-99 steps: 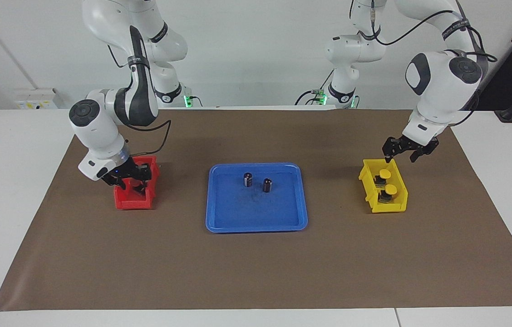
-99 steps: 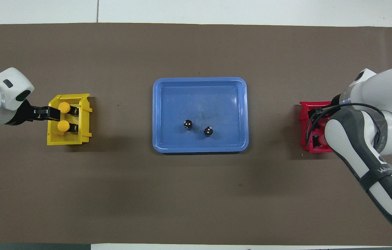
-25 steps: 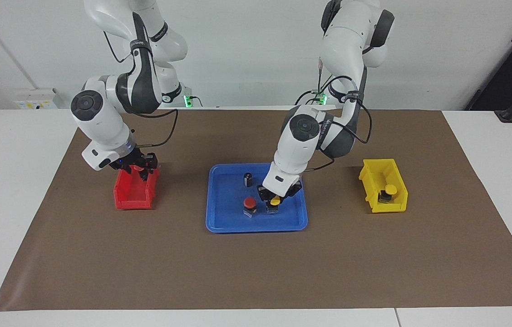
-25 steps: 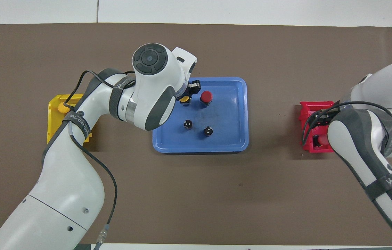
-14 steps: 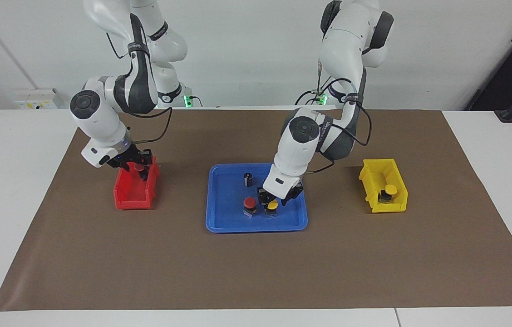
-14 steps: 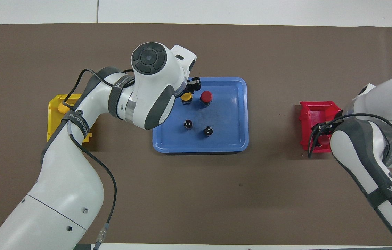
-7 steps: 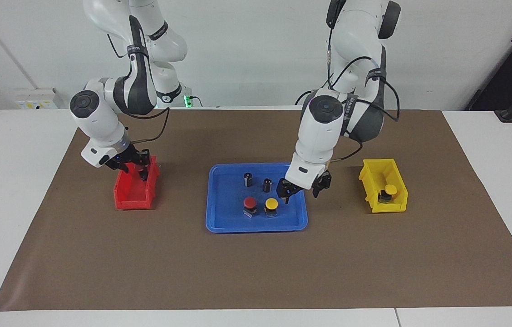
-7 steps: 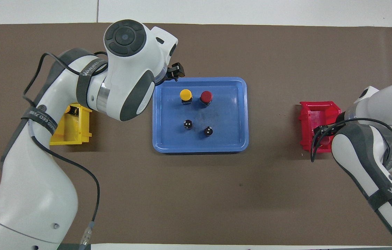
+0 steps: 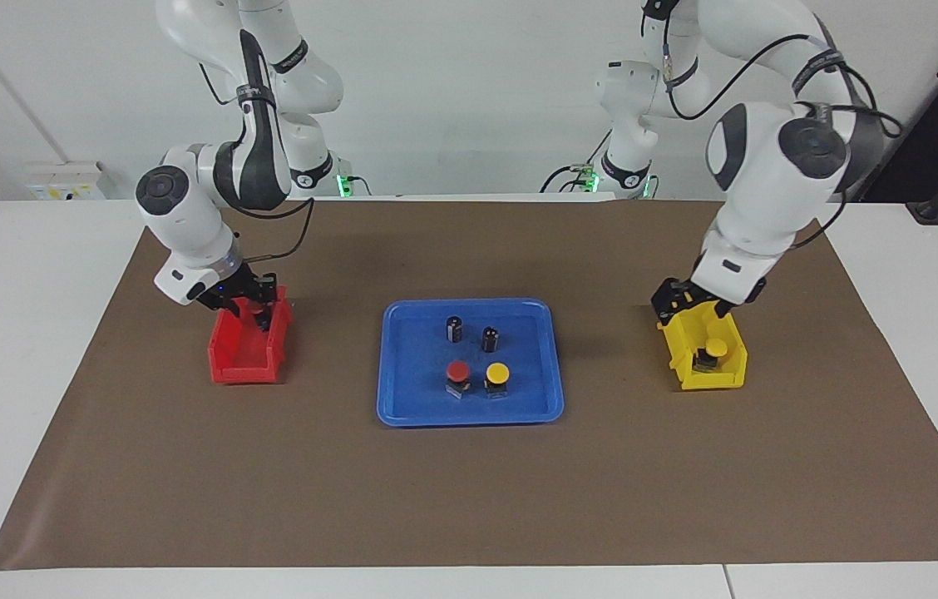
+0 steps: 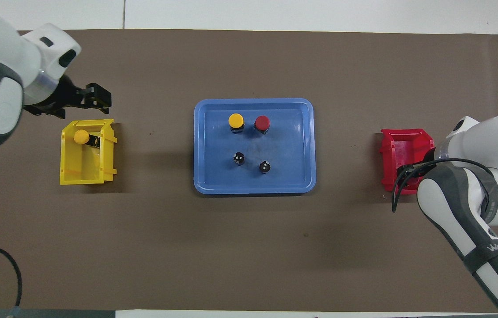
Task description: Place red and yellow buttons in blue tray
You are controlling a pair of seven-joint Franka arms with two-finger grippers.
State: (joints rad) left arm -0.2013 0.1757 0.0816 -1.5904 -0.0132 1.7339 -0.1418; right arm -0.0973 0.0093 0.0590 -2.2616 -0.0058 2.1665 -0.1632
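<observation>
The blue tray (image 9: 402, 399) (image 10: 295, 176) lies mid-table. In it a red button (image 9: 457, 372) (image 10: 262, 122) and a yellow button (image 9: 497, 373) (image 10: 235, 120) stand side by side, upright, with nothing touching them. Another yellow button (image 9: 715, 347) (image 10: 81, 137) sits in the yellow bin (image 9: 677, 349) (image 10: 85, 170). My left gripper (image 9: 685, 306) (image 10: 102, 100) hangs open and empty over that bin. My right gripper (image 9: 253, 309) is down at the red bin (image 9: 244, 358) (image 10: 401, 145), at the end nearer the robots, and hides what lies under it.
Two dark capless cylinders (image 9: 454, 329) (image 9: 490, 339) stand in the tray, nearer the robots than the buttons. A brown mat (image 9: 469, 499) covers the table. The right arm's forearm (image 10: 461, 207) hides part of the red bin from above.
My left gripper opened, left the yellow button standing in the tray beside the red one, and swung across to the yellow bin. My right gripper stayed at the red bin.
</observation>
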